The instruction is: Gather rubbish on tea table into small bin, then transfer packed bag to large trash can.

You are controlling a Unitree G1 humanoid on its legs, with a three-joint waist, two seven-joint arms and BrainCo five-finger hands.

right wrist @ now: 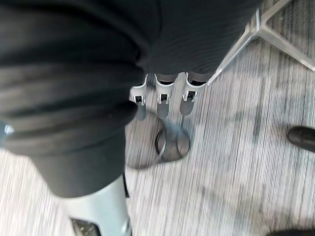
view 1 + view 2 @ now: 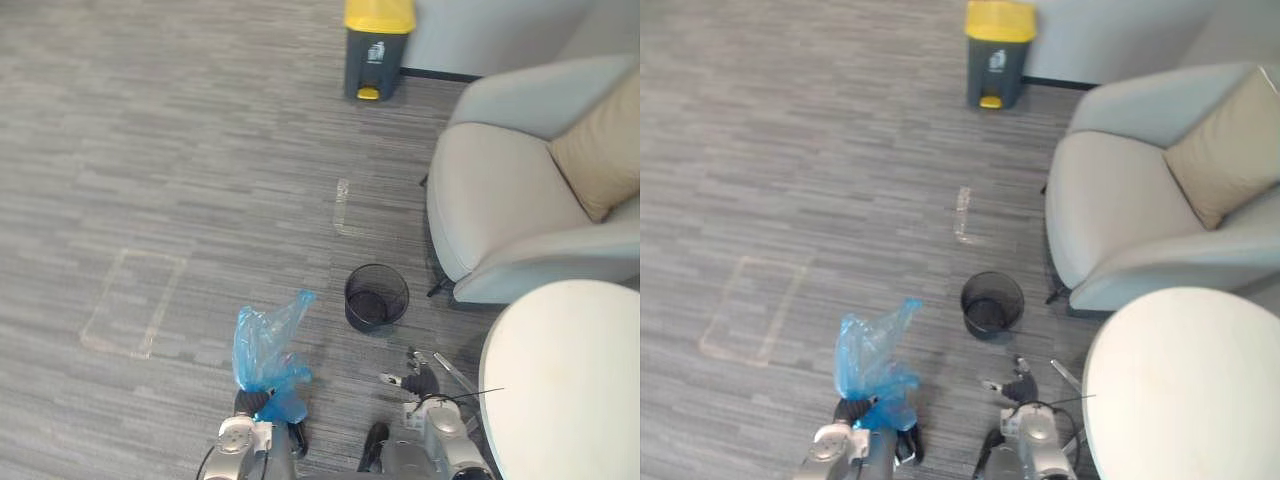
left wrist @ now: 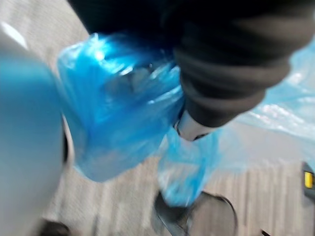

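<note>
Though half hidden by crumpled film, clamps left hand (image 2: 250,402) round the bunched part of the blue bag (image 2: 265,350), fingers curled tight into the plastic. Holds the bag low at the near left, over the grey carpet floor (image 2: 150,150), loose top rising and tapering to a point. Cannot tell whether the bag touches the floor. Shows something pale through the film in the left wrist view, too blurred to name. Places the bag left of the small bin (image 2: 376,297), near it but apart. Has the small bin, black mesh, upright on the floor just in front of the armchair (image 2: 500,200) with its tan cushion (image 2: 600,150). Hangs right hand (image 2: 420,383) released, fingers (image 1: 163,101) straight and pointing down, grasping nothing, between the small bin and the edge of the round white counter (image 2: 570,380). Reveals a metal furniture foot (image 1: 172,145) on the floor beyond those fingers. Finds the large trash can (image 2: 378,45), dark grey with a yellow lid, well apart by the far wall, lid shut. Marks a taped rectangle (image 2: 135,300) on the floor left of the bag.
</note>
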